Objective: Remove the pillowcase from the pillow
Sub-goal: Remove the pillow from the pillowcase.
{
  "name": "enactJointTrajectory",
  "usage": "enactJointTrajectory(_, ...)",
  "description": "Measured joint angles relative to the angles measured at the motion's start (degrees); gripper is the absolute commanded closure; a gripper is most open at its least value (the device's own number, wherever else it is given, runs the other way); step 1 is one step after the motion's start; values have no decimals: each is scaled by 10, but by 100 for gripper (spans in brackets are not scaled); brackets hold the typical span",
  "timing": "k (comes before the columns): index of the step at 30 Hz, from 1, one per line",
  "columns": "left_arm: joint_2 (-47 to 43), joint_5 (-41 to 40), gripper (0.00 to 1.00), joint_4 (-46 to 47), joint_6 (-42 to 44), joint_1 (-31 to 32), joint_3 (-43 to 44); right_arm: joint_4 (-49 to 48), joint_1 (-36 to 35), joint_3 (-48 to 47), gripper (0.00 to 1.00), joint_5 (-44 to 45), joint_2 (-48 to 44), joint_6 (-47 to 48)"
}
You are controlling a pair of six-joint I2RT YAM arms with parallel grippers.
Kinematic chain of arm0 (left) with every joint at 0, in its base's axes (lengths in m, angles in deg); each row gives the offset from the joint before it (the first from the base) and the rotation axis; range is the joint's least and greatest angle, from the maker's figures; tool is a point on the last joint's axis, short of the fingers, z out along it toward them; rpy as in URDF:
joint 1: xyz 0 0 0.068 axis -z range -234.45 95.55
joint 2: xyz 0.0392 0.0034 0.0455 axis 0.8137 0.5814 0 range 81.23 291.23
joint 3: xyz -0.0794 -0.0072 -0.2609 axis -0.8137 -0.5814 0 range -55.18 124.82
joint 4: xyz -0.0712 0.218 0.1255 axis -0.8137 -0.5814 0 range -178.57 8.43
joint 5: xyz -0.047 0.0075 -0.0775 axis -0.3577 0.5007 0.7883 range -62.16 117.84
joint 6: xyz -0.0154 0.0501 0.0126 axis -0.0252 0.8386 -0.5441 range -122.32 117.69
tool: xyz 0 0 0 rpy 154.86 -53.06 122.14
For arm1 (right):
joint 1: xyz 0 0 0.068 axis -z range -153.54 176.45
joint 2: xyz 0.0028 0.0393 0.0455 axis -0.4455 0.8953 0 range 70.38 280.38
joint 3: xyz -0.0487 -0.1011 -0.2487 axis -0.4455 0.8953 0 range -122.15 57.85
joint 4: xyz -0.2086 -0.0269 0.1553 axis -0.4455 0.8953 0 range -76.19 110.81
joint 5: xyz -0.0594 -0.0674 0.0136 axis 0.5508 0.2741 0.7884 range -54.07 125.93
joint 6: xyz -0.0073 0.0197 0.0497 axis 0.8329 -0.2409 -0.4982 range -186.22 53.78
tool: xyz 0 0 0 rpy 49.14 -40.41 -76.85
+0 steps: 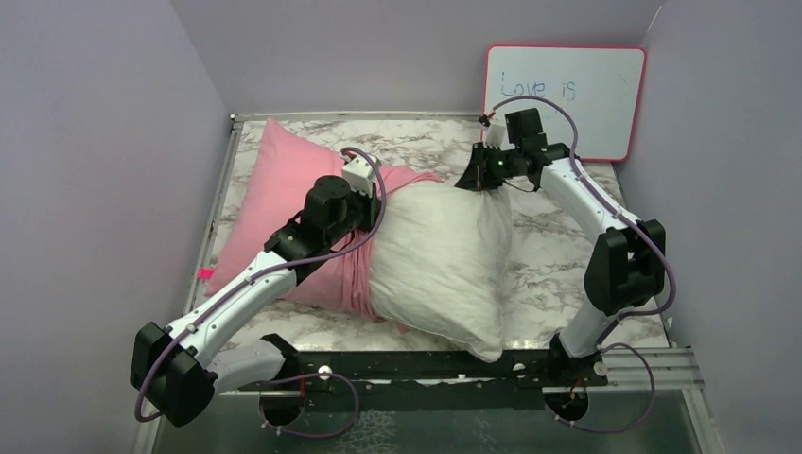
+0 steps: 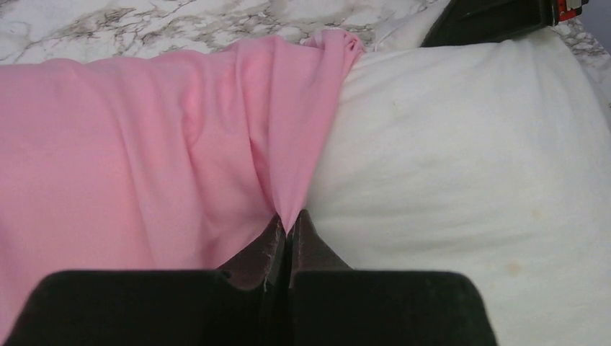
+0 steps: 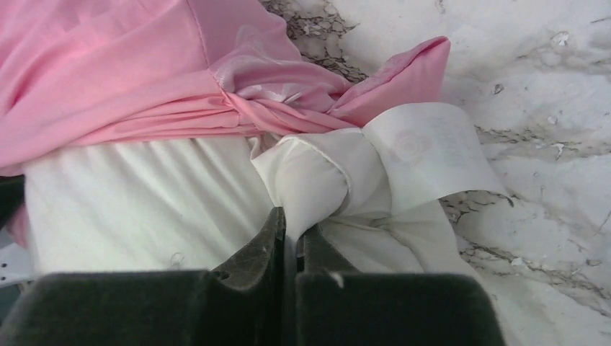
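Left end effector (image 2: 288,225) pinches the large pink satin pillowcase (image 1: 274,184) covering half the plump white rectangular pillow (image 1: 440,255) on the marble surface (image 1: 558,248); right end effector (image 3: 292,229) pinches the pillow's far corner.

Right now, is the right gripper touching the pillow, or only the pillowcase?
Touching. The right wrist view shows the right gripper closed on a white corner of the pillow; the pillowcase lies beyond its fingertips, not between them.

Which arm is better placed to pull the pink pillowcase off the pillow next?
Left. The left gripper is shut on a fold of the pillowcase at its open edge; the right gripper pinches a corner of the pillow, anchoring it.
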Motion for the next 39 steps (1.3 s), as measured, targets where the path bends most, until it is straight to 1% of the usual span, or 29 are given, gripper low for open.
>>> enactJointTrajectory(1, 1, -1, 92, 2, -2, 0, 0, 0, 0, 1, 100, -2, -4, -2)
enactJointTrajectory(3, 4, -3, 68, 4, -4, 1, 0, 0, 0, 1, 100, -2, -10, -6)
enactJointTrajectory(5, 11, -6, 49, 6, -5, 1, 5, 0, 0, 1, 99, 0, -16, -7)
enactJointTrajectory(6, 16, -6, 38, 7, -5, 1, 11, 0, 0, 1, 99, 2, -18, -8)
enactJointTrajectory(9, 42, -6, 17, 2, 2, 1, 48, 0, -2, 1, 99, 12, -28, -12)
enactJointTrajectory(13, 99, -7, 13, -26, 12, -1, 146, 0, -4, 1, 99, 20, -50, -12)
enactJointTrajectory(14, 130, -2, 13, -53, 15, -6, 197, -1, -7, 1, 99, 20, -57, -12)
enactJointTrajectory(17, 227, 31, 13, -92, 30, -21, 343, -13, -10, 12, 99, 19, -87, -11)
enactJointTrajectory(20, 311, 68, 13, -136, 49, -31, 452, -29, -11, 38, 99, 19, -127, -7)
enactJointTrajectory(23, 362, 109, 14, -187, 65, -33, 501, -41, -11, 54, 99, 20, -155, 2)
enactJointTrajectory(27, 400, 179, 18, -243, 79, -40, 520, -60, -11, 73, 99, 24, -179, 14)
enactJointTrajectory(28, 404, 197, 23, -253, 81, -41, 520, -64, -11, 76, 99, 27, -182, 16)
enactJointTrajectory(32, 411, 270, 66, -277, 87, -51, 520, -73, -11, 85, 99, 42, -185, 21)
enactJointTrajectory(34, 411, 287, 89, -285, 89, -55, 527, -76, -11, 89, 99, 50, -186, 23)
enactJointTrajectory(35, 411, 290, 98, -286, 90, -55, 529, -76, -11, 90, 99, 56, -187, 23)
enactJointTrajectory(36, 411, 291, 100, -291, 88, -56, 535, -77, -11, 92, 99, 64, -189, 23)
enactJointTrajectory(39, 411, 280, 100, -301, 92, -57, 546, -76, -12, 98, 99, 104, -200, 21)
